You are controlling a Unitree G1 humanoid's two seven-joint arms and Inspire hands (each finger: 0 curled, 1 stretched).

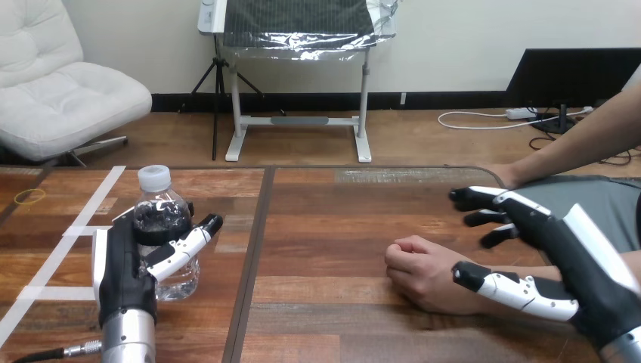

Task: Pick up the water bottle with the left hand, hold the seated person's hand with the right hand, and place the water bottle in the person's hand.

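Water bottle (161,215) (clear plastic) in grip of left robot hand (121,265); right robot hand (586,261) splayed

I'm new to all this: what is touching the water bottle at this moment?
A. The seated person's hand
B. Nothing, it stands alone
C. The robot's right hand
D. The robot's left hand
D: the left hand has its thumb curled across the front of the water bottle, while the right hand and the person's hand are well away from it.

white padded chair (68,98) and white metal stand (301,121) on wooden floor (423,140), pale wall (453,30) behind.
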